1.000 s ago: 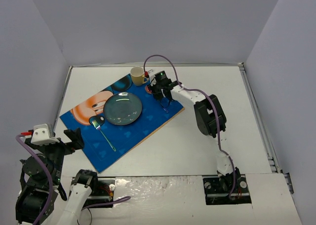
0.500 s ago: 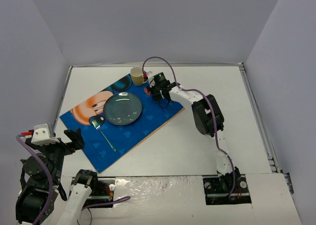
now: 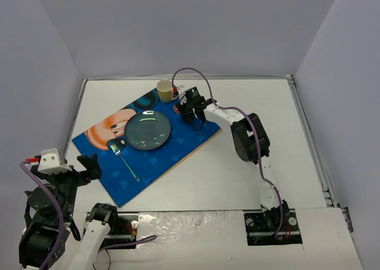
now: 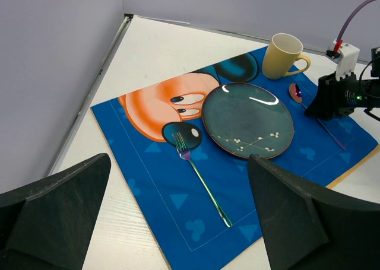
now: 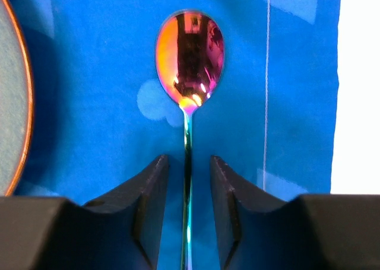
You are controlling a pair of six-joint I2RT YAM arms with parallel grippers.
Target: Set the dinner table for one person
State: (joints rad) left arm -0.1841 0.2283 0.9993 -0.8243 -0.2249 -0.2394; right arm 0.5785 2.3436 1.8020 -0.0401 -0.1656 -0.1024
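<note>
- Fingers (image 5: 151,199) of the right gripper (image 5: 187,163) stand narrowly apart, one on each side of the spoon (image 5: 190,56) handle. A slit of blue shows on both sides, and we see no contact.
- Spoon lies flat on the placemat (image 5: 89,74), just right of the plate (image 5: 12,104), with its bowl pointing away from the gripper.
- We judge the step to be leaving the spoon in its place beside the plate. We would rise straight up with the jaws parallel to the handle, so neither pad nudges it askew or towards the plate.
- Left gripper (image 4: 178,160), well off to the near left of the plate, has its fingers (image 4: 59,205) wide apart and holds nothing.
- Placemat, plate, fork (image 4: 199,178) left of the plate and mug (image 4: 284,55) beyond it all rest on the dinner table (image 3: 208,175), whose white top spreads around the plate on every side.
- Hidden: the handle's end runs out of the wrist view under the gripper, and only a sliver of plate rim shows there. From above, the gripper covers part of the spoon. The pads are down close to the placemat.
</note>
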